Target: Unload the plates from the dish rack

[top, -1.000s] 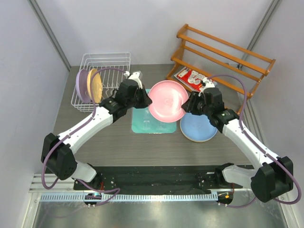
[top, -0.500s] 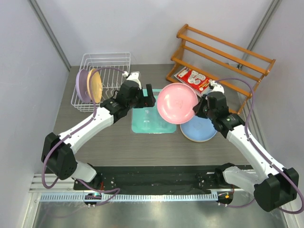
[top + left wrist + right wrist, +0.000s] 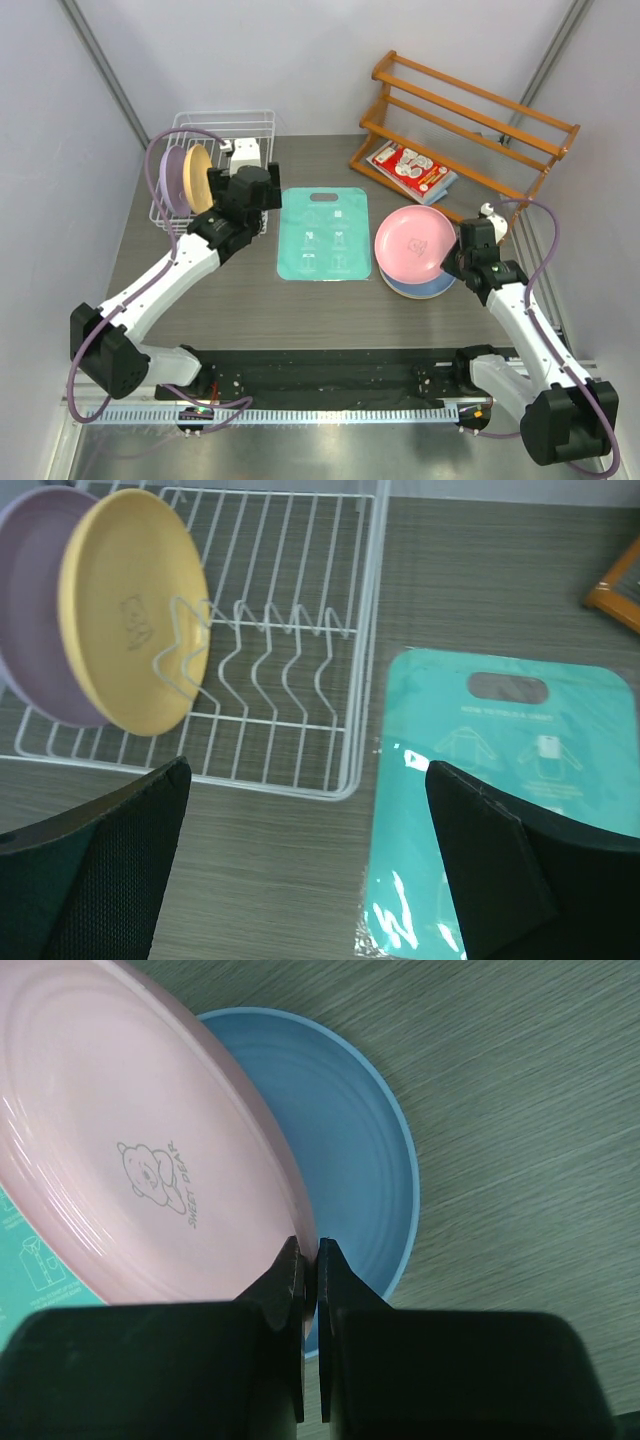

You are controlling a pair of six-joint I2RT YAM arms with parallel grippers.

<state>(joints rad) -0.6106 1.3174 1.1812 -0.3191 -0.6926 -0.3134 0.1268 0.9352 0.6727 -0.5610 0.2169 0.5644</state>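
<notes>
The table point(image 3: 250, 300) is the biggest thing here, and the white dish rack point(image 3: 230, 114) sits at its far left corner. A teal mat point(image 3: 323, 233) lies flat in the middle. Two plates stand on their edges in the rack: the lilac plate point(image 3: 35, 610) on the left and the yellow plate point(image 3: 130, 610) just to the right of it, leaning on a wire. On the right side of the table, the blue plate point(image 3: 355, 1150) lies flat. The pink plate point(image 3: 130, 1150) hangs tilted over it. The right end effector point(image 3: 308, 1250) is pinched tight on the pink plate's rim. The left end effector point(image 3: 308, 770) is spread wide and holds nothing, and it looks at the rack from close by. I think the step now is putting the pink plate down on the blue one. Next, the right arm should lower it flat and let go. Then the left arm can reach for the yellow plate's rim.
</notes>
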